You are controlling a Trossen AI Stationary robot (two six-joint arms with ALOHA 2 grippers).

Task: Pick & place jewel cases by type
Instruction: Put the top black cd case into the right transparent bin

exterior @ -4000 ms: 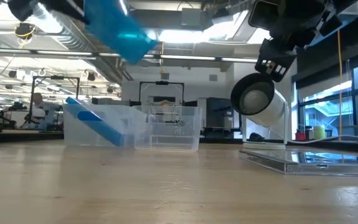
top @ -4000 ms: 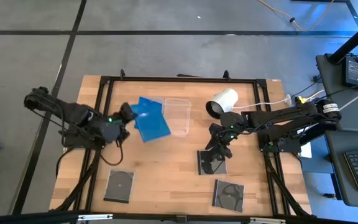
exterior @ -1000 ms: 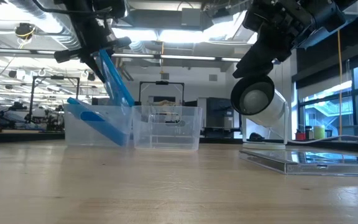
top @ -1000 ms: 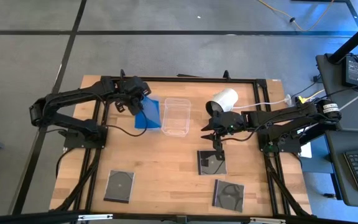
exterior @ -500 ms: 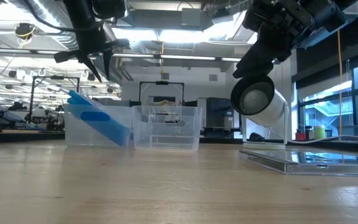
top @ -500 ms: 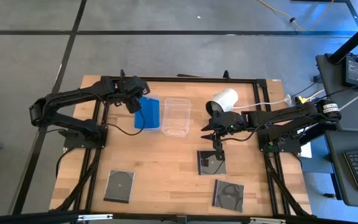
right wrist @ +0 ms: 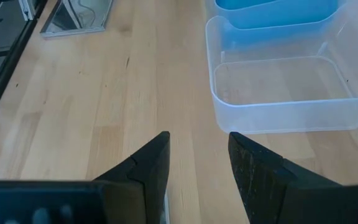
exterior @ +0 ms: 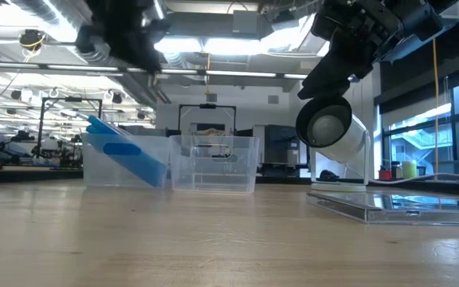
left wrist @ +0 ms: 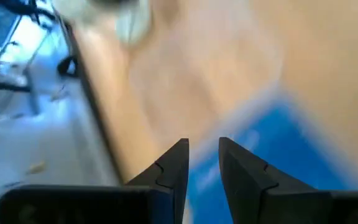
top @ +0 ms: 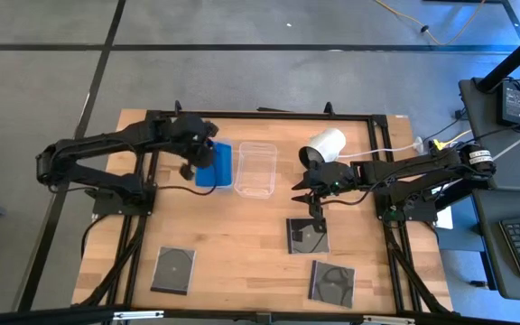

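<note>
Three dark jewel cases left on the table, blue ones already binned.
Left gripper [top: 190, 155] sits over the near-left edge of the blue-filled tub [top: 217, 181], jaws narrow with nothing between them; the blue jewel cases [exterior: 122, 155] lean inside that tub. Next to it the clear tub [top: 255, 169] holds nothing. Right gripper [top: 313, 213] hangs high behind the middle dark case [top: 306, 236], jaws parted and empty; the other dark cases lie at front left [top: 172, 269] and front right [top: 331, 281]. My read: next step is the right arm's pick. Move over the middle case, drop straight down, straddle one edge of the flat case, close squarely, lift clear, then tilt it into the clear tub. Keep wide of the white cylinder [top: 322, 147].
</note>
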